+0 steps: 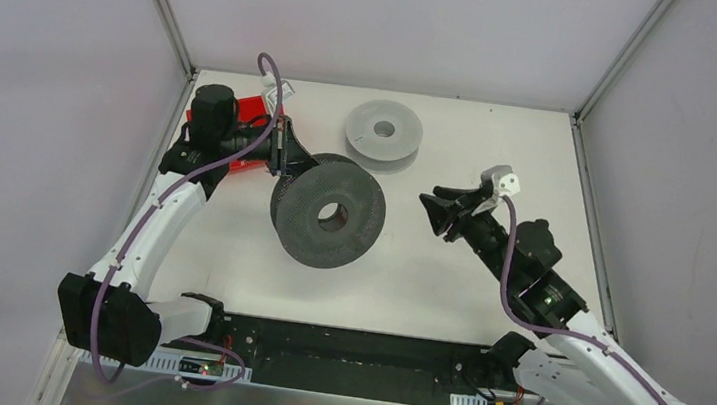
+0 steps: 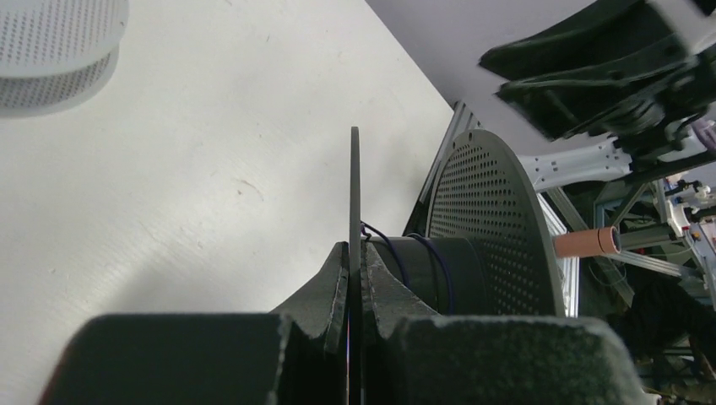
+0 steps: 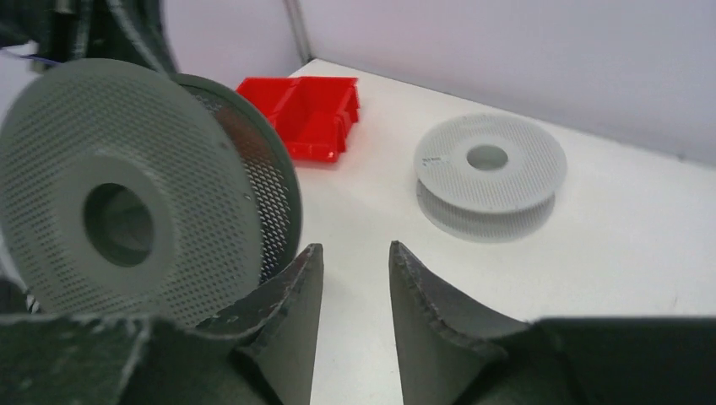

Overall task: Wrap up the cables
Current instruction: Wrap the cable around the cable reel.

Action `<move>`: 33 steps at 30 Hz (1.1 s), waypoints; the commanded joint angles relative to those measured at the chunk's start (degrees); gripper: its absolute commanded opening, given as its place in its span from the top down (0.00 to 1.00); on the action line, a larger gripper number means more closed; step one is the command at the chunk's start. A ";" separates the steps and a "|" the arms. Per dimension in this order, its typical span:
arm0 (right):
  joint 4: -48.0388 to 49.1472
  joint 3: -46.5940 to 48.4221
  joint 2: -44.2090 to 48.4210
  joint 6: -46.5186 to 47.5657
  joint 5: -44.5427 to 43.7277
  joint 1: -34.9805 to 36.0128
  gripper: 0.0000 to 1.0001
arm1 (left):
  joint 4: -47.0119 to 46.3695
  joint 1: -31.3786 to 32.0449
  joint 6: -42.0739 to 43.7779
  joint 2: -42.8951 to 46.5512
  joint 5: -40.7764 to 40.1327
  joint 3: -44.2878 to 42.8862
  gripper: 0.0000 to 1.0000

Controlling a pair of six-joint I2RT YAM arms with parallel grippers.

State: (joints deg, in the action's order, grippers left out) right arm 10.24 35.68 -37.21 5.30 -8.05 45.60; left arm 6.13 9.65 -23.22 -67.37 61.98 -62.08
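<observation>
A large dark perforated spool [image 1: 307,227] is held up in the air above the table by my left gripper. My left gripper [image 1: 288,150] is shut on the thin rim of its near flange [image 2: 355,177], one finger on each side, as the left wrist view of that gripper [image 2: 355,246] shows. The cable [image 2: 445,270], a thin dark wire, runs in a couple of turns around the spool's hub between the flanges. My right gripper [image 1: 429,210] hangs to the right of the spool, apart from it. In the right wrist view its fingers [image 3: 355,246] stand open with only table between them, the spool [image 3: 194,169] at their left.
A smaller light grey spool [image 1: 402,137] lies flat at the back centre of the table, also in the right wrist view [image 3: 523,169]. A red bin [image 1: 248,111] sits at the back left behind my left arm. White walls close the table's back and sides.
</observation>
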 commanded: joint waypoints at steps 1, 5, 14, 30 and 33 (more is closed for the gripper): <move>-8.11 13.42 -6.06 13.43 16.38 0.10 0.62 | 9.29 0.45 7.72 1.26 1.81 -2.98 1.00; -11.93 22.11 -13.45 15.47 20.39 0.08 0.62 | 12.14 1.77 9.48 1.86 -2.22 -2.63 1.00; -3.96 30.35 -28.11 20.84 13.98 12.89 0.64 | 13.21 3.69 7.59 1.00 -7.18 -2.14 1.00; 7.65 39.99 -49.42 31.66 2.03 25.05 0.61 | 14.00 4.33 5.29 1.45 -12.30 -2.17 1.00; 7.90 40.79 -50.83 32.94 1.05 25.77 0.61 | 14.04 4.32 5.22 1.55 -12.54 -2.27 1.00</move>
State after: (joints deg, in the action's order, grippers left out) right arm 14.33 73.45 -86.30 34.89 -3.64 70.43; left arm 22.02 13.39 -15.79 -67.40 47.51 -62.52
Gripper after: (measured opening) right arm 0.388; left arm 0.008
